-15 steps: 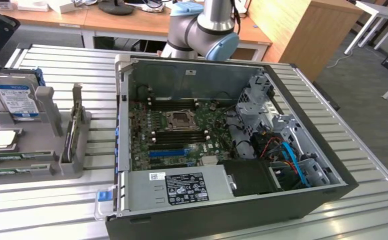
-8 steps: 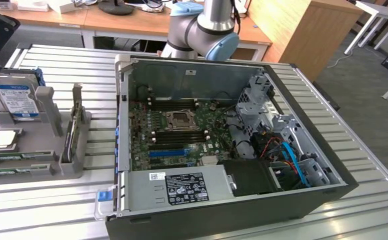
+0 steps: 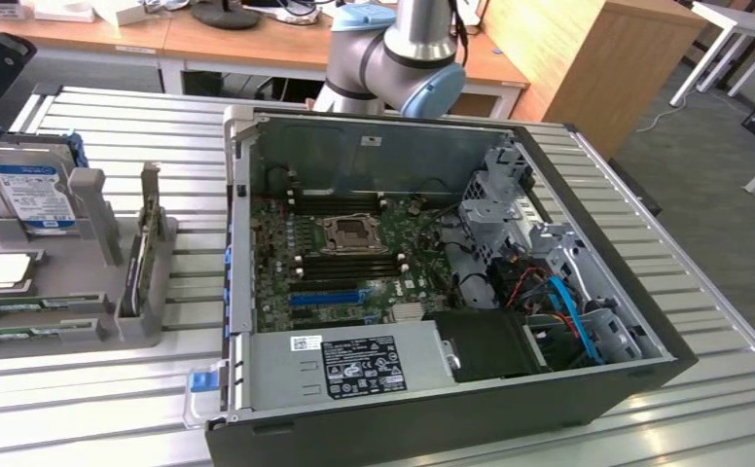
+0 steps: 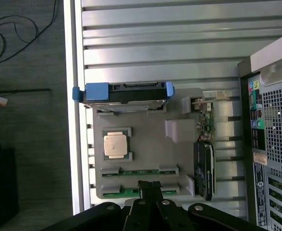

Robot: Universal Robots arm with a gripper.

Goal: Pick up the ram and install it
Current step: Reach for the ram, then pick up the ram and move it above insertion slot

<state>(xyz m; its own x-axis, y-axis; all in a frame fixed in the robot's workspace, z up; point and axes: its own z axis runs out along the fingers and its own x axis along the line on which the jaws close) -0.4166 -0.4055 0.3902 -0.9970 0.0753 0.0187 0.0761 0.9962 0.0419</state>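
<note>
The gripper point(image 4: 149, 185), its pincer pressed together on nothing, hangs above the grey holder point(image 4: 150, 149), where the ram point(image 4: 141, 172) stands on edge in a slot at the end away from the hard drive point(image 4: 126, 92), probably so its top edge can be pinched.

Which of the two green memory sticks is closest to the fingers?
The ram at the tray's edge; the fingers line up with it; the other stick lies nearer the silver chip.

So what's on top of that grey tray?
A hard drive, a square silver chip, two green ram sticks and a dark card on edge. The sticks' lower parts are hidden in slots.
</note>
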